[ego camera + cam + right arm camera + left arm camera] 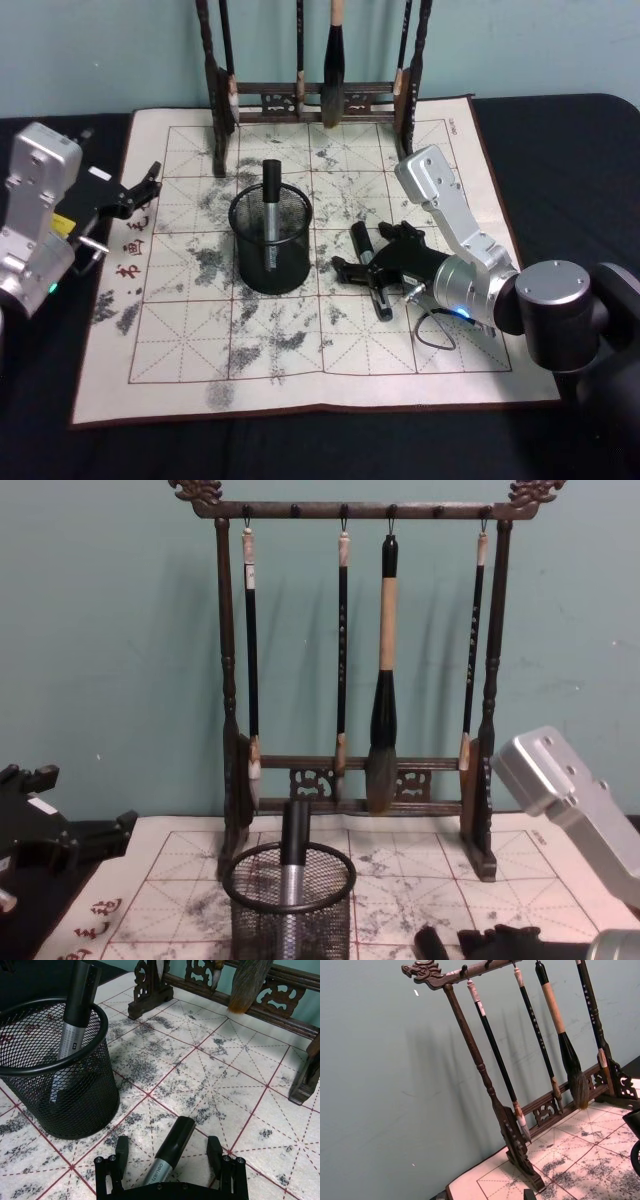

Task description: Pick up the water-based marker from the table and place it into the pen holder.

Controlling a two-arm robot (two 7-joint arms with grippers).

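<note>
The marker (176, 1136) lies on the mat (225, 1085) just right of the holder (75, 1102), between the right gripper's (168, 1152) spread fingers, unclamped. Close squarely on the barrel, then lift clear of the rim and the second marker (75, 1025) standing inside. The left gripper (140, 190) waits at the mat's left edge, fingers apart.

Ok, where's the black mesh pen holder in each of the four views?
Head view: the pen holder sits at the centre of the picture.
Left wrist view: probably the dark curved sliver at the right edge, too cut off to be sure.
Right wrist view: large, at the left.
Chest view: bottom centre, with its base cut off.
Shared landmark: the wooden brush rack, which stands in all four.
</note>
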